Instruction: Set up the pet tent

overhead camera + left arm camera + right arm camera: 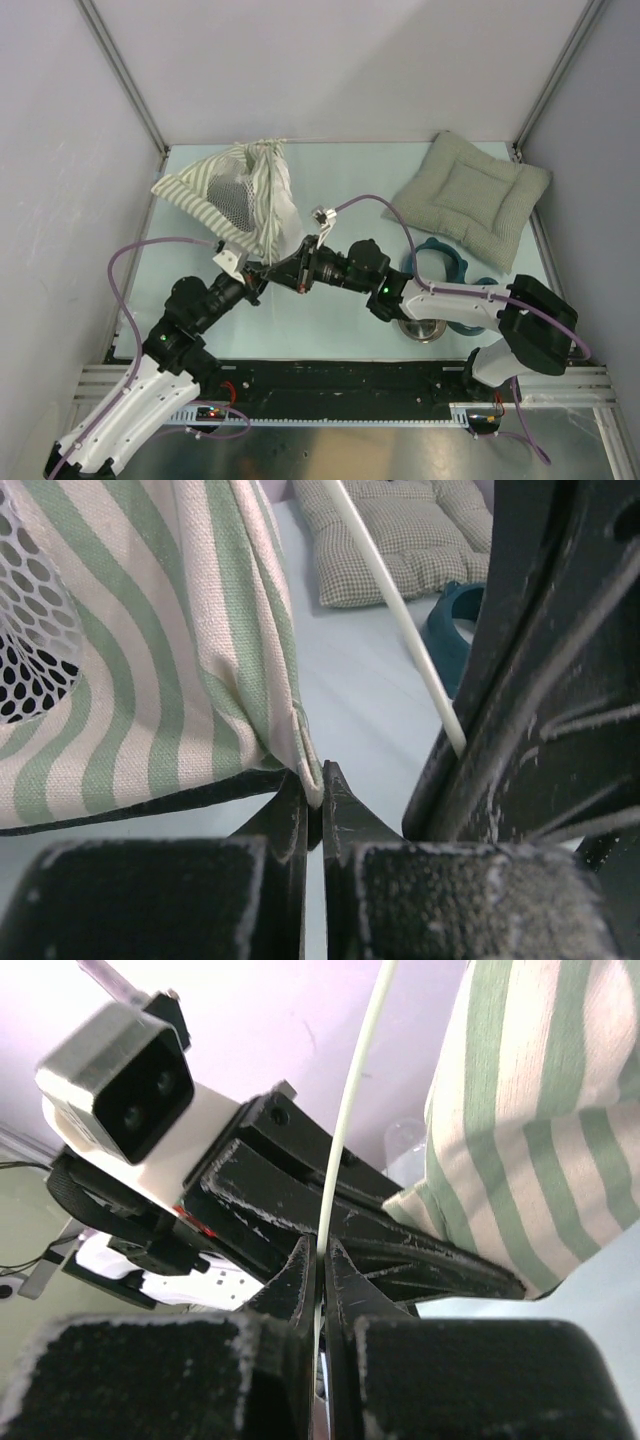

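The pet tent (240,195) lies slumped at the back left of the table, olive and white stripes with a grey mesh window (228,195). My left gripper (260,274) is shut on the tent's lower corner hem (308,770), close under the striped fabric (150,680). My right gripper (288,272) faces it nose to nose and is shut on a thin white rod (350,1100). The rod runs up past the striped cloth (540,1130) and shows slanting across the left wrist view as the white rod (395,605).
A quilted grey-green cushion (472,195) lies at the back right. A teal bowl stand (440,262) with a metal bowl (425,328) sits under the right arm. Walls close in at left, back and right.
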Available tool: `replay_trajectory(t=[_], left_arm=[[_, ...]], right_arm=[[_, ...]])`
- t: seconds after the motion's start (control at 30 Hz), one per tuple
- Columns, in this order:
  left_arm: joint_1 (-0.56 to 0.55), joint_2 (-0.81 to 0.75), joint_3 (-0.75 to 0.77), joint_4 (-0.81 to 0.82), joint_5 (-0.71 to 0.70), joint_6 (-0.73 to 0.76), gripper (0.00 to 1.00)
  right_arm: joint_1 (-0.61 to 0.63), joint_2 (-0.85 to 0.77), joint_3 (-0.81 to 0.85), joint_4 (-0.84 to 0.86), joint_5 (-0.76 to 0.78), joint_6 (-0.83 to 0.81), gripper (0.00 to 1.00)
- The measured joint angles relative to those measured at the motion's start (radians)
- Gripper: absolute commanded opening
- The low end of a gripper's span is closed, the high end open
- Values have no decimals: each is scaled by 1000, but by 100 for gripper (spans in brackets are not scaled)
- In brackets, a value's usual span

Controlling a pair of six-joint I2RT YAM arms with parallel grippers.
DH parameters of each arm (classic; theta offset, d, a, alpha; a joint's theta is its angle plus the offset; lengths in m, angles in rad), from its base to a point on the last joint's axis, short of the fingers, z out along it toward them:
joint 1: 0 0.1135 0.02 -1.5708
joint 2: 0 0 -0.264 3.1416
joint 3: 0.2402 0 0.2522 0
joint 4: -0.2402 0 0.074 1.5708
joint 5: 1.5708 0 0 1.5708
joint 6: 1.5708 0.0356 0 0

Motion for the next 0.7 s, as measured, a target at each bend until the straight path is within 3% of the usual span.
replay_trajectory(t=[0.7], left_arm=[[-8, 2, 12, 16, 3, -10, 0]], right_arm=[[-105, 33, 148, -64, -107, -20, 0]])
